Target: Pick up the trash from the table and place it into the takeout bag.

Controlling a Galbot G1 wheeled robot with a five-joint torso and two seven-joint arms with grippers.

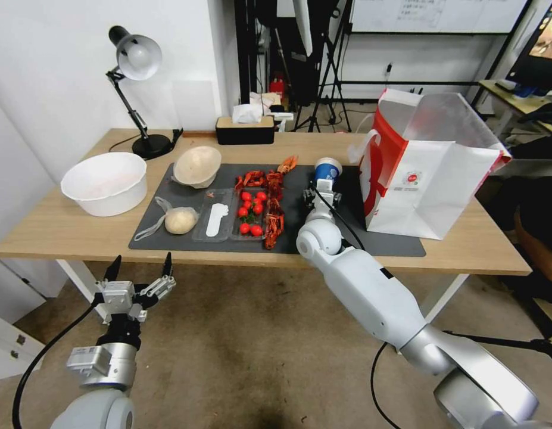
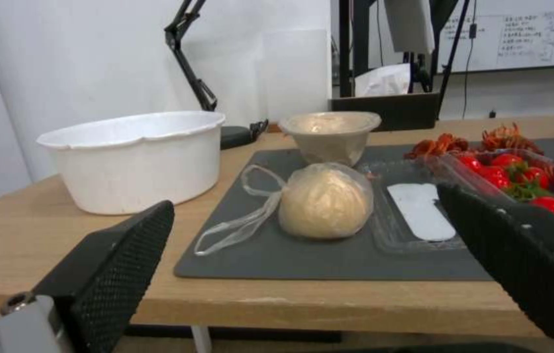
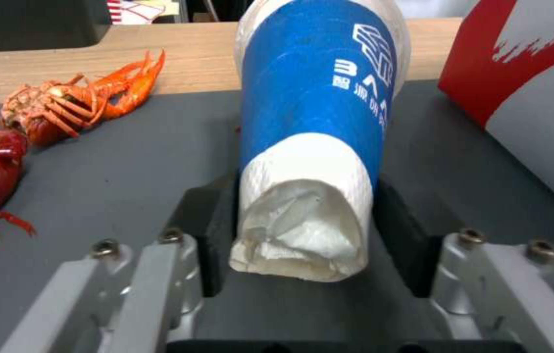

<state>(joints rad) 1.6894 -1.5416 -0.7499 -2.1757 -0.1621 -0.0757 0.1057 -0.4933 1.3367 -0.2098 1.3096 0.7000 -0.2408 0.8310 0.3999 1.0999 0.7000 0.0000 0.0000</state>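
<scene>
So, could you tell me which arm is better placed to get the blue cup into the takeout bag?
The right. Its gripper is already closing on the blue paper cup, beside the takeout bag. The left gripper is open in front of the table's near edge, far from the bag.

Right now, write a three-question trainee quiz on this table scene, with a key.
1. True or false: the right gripper is shut on the blue paper cup.
2. Which side of the cup does the takeout bag stand on: A the robot's left, B the robot's right?
3. Fill in: the left gripper is open in front of the ____ edge.

Key: 1 false; 2 B; 3 table.
</scene>
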